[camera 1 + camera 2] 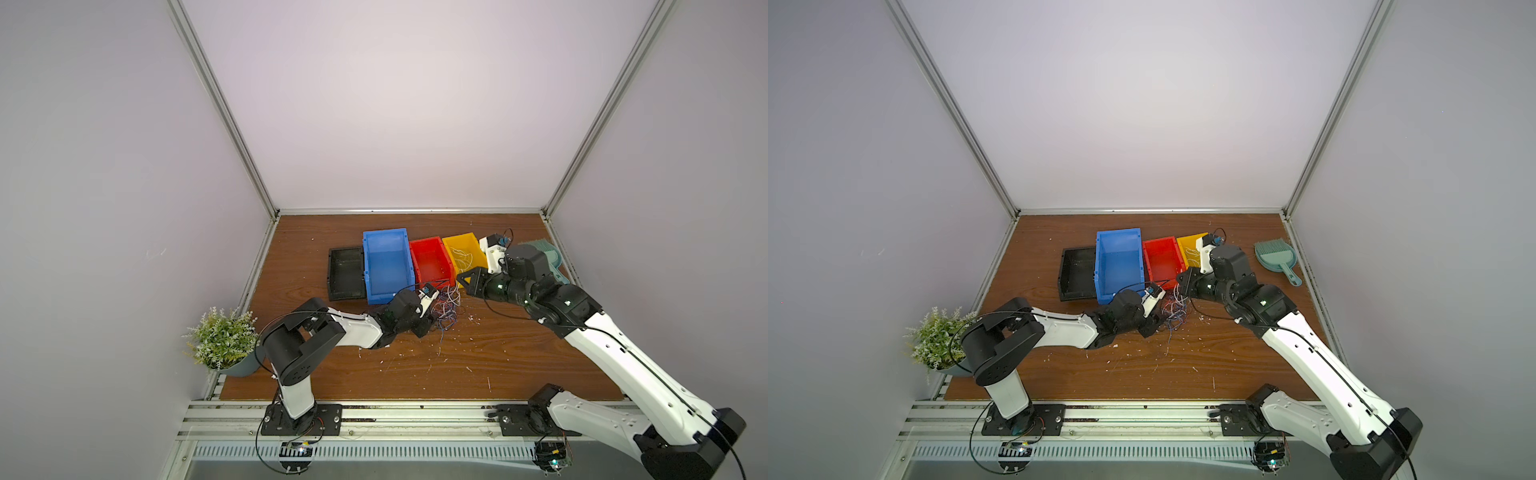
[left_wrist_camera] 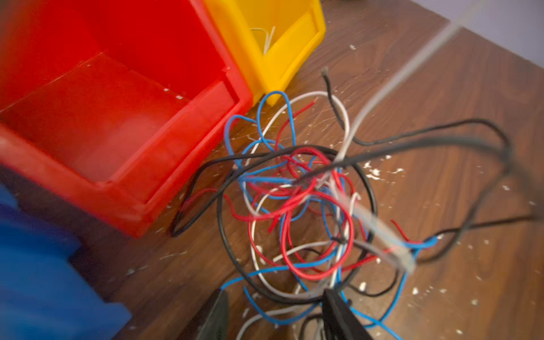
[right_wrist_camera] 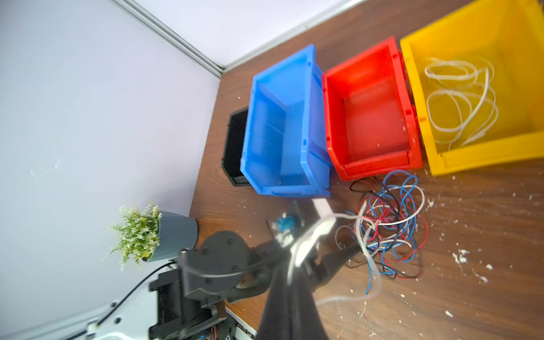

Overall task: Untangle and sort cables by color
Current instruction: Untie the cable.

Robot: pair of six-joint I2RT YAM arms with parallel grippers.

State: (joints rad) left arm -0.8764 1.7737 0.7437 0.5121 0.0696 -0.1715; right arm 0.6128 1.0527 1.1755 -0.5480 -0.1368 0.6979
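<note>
Blue, red, white and black cables (image 2: 297, 212) sprawl in a looping snarl on the desk (image 2: 471, 88), left fingers (image 2: 216, 316) spread apart over it, right fingers (image 3: 290, 300) clamped on a taut white cable (image 2: 351, 132)

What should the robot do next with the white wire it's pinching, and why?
Probably pull the right tool, shut on the white wire, up and away: the wire's far end runs into the tangle, and other white wires lie in the yellow bin.

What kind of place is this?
Probably a lab's robot test booth: a left robot arm and right robot arm bolted to a metal rail, bare walls in metal framing, coloured bins by tangled wires.
</note>
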